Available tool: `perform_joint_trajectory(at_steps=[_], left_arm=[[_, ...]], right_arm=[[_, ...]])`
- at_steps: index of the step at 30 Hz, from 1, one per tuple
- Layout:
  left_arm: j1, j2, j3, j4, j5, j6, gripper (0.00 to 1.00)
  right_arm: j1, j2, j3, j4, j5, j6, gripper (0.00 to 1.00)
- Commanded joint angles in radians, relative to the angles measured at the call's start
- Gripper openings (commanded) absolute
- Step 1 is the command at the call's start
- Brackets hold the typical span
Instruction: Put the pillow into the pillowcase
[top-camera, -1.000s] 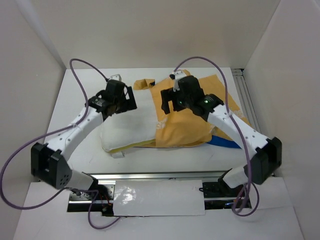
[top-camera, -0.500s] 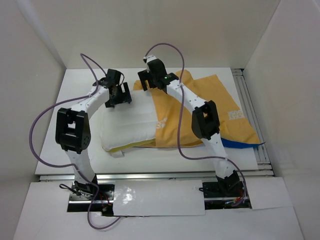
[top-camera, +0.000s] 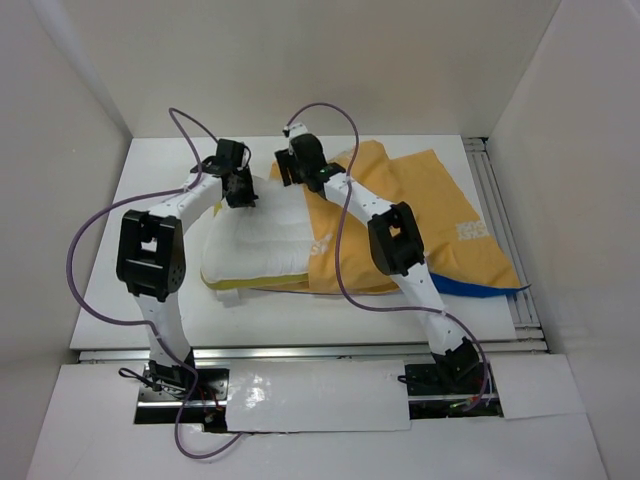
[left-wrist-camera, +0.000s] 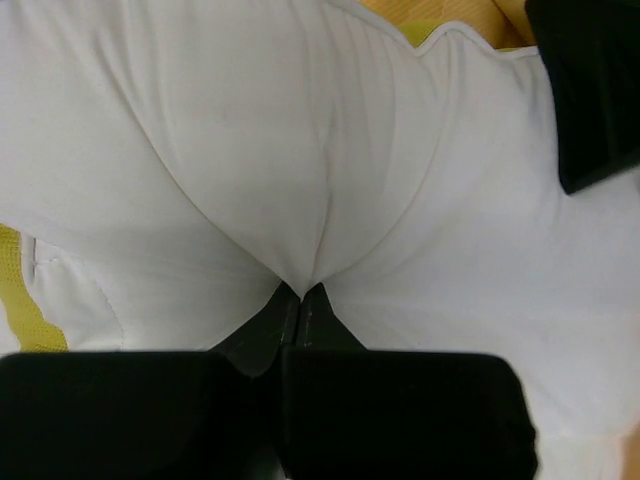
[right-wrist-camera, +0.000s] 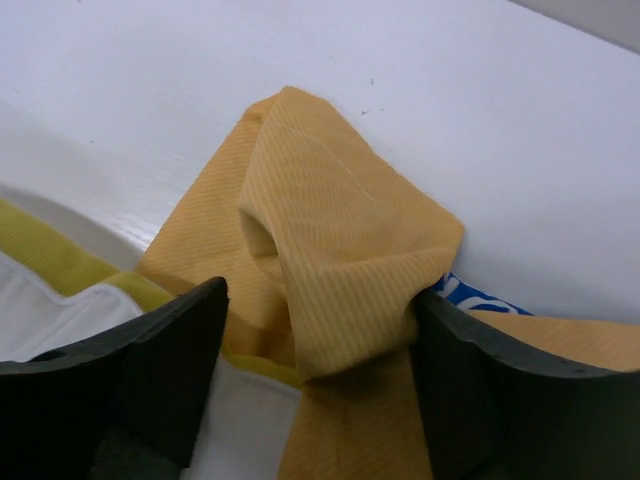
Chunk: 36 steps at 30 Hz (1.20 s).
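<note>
Now L gripper (left-wrist-camera: 300, 292) is clamped on a soft, puffy pillow (left-wrist-camera: 330, 150) fold, far edge; R gripper (right-wrist-camera: 320, 300) is unclenched, straddling the limp pillowcase (right-wrist-camera: 330, 230) corner. Best hold prob. the hem.

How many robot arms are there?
2. The left arm reaches the pillow's far left corner; the right arm reaches the far edge, by the orange pillowcase. None seems hidden.

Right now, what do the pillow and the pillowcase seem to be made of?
The pillow: soft matte white cloth over a plump filling, probably cotton or polyester. It puckers into deep creases where the left fingers pinch it. The pillowcase: thin matte woven fabric, its orange side showing fine diagonal ribbing and crisp folds. The fibre is unclear.
</note>
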<state>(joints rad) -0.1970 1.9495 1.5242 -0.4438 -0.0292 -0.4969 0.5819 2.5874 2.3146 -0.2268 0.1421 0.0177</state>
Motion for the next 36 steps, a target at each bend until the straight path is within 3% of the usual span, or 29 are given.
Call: perform_joint_trajectory(at_steps=[1, 2, 4, 5, 6, 7, 15, 26, 31, 36], left_arm=[[0.007, 0.055, -0.024, 0.043, 0.032, 0.023, 0.0], [0.007, 0.055, -0.036, 0.053, 0.032, 0.032, 0.0], [0.007, 0.026, -0.051, 0.086, 0.032, 0.043, 0.0], [0.007, 0.011, -0.061, 0.102, 0.032, 0.043, 0.0], [0.007, -0.026, -0.087, 0.118, 0.054, 0.055, 0.0], [0.007, -0.049, -0.099, 0.134, 0.054, 0.055, 0.0], [-0.016, -0.335, -0.231, 0.26, 0.06, 0.072, 0.0], [-0.179, -0.642, -0.311, 0.324, -0.08, 0.021, 0.0], [-0.249, -0.663, -0.311, 0.424, -0.153, -0.055, 0.0], [-0.283, -0.638, -0.311, 0.5, -0.238, -0.121, 0.0]], right_arm=[[-0.002, 0.043, 0.046, 0.107, 0.023, 0.025, 0.74], [0.009, 0.043, 0.057, 0.122, 0.049, 0.025, 0.57], [0.018, 0.025, 0.04, 0.153, 0.077, 0.025, 0.37], [0.018, 0.016, 0.028, 0.193, 0.088, 0.025, 0.23], [0.018, 0.016, 0.017, 0.211, 0.1, 0.025, 0.02], [0.027, 0.001, 0.017, 0.222, 0.1, 0.025, 0.0], [0.056, -0.2, -0.018, 0.196, -0.056, 0.025, 0.0], [0.208, -0.48, -0.112, 0.129, -0.228, 0.025, 0.0], [0.286, -0.51, -0.084, 0.06, -0.188, 0.073, 0.0], [0.352, -0.51, -0.052, 0.027, -0.029, 0.137, 0.0]])
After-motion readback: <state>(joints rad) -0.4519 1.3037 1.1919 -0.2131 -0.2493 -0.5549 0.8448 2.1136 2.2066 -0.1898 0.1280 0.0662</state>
